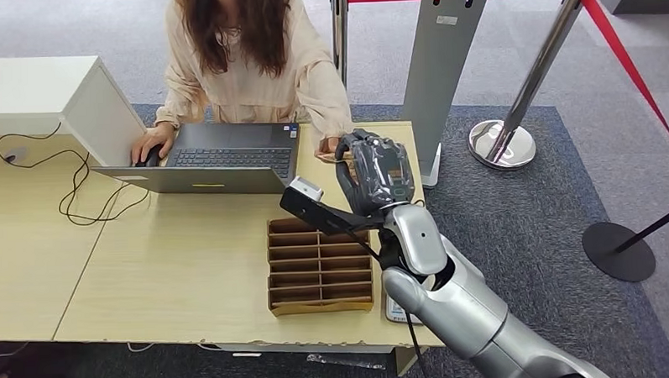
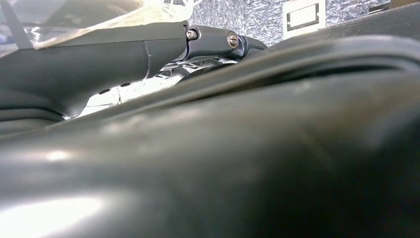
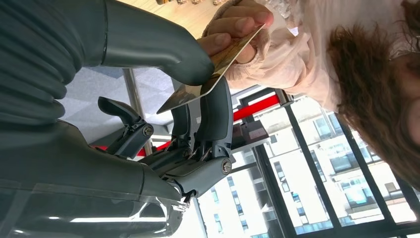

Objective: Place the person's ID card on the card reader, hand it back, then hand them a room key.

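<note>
1. At the desk's far right edge, the right hand [image 1: 372, 172] pinches a card [image 3: 210, 74] between thumb and fingers; the person's hand [image 3: 237, 27] grips the card's other end.
2. Just behind the wrist lies a brown slotted card tray [image 1: 319, 265]; a card reader [image 1: 394, 309] peeks out beside the forearm.
3. An open laptop [image 1: 221, 155] sits left of the hands.
4. Stanchions [image 1: 513, 107] stand on grey carpet beyond the wooden desk [image 1: 149, 263].
5. The left hand [image 2: 124, 54] is open.
</note>
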